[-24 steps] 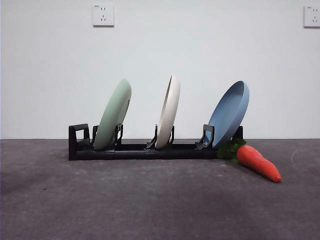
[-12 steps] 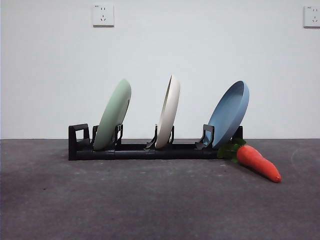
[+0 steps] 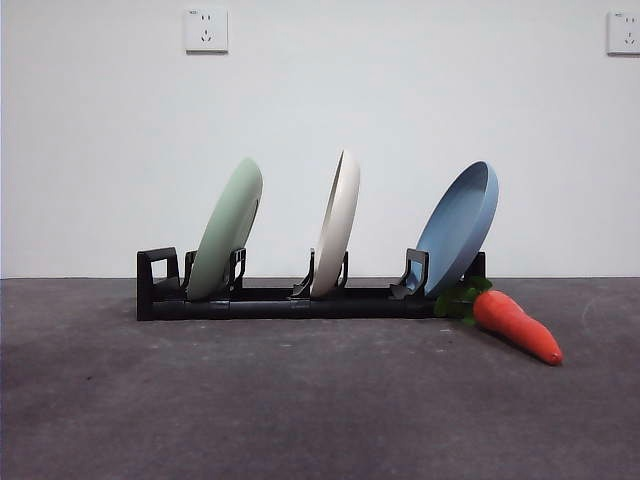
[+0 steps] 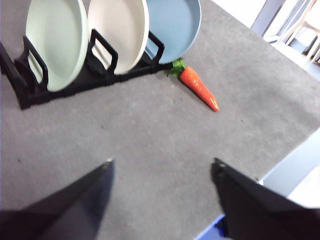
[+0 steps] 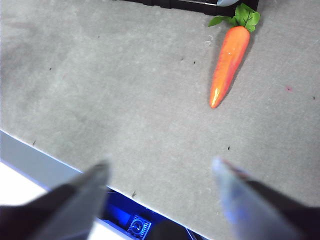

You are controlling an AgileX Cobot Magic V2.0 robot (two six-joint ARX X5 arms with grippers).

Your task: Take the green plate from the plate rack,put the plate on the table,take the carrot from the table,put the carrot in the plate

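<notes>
The green plate (image 3: 226,228) stands on edge in the leftmost slot of the black plate rack (image 3: 270,300); the left wrist view shows the same green plate (image 4: 56,41) in the plate rack (image 4: 75,82). The carrot (image 3: 515,325) lies on the table (image 3: 300,400) beside the rack's right end, leaves toward the rack; it shows as the carrot (image 4: 198,87) in the left wrist view and the carrot (image 5: 229,65) in the right wrist view. My left gripper (image 4: 161,167) is open, high above the table, well short of the rack. My right gripper (image 5: 160,167) hovers open near the table's edge, apart from the carrot.
A cream-white plate (image 3: 337,225) and a blue plate (image 3: 458,228) stand in the rack's middle and right slots. The table edge (image 5: 50,162) runs close under my right gripper. A white wall with two sockets stands behind the table.
</notes>
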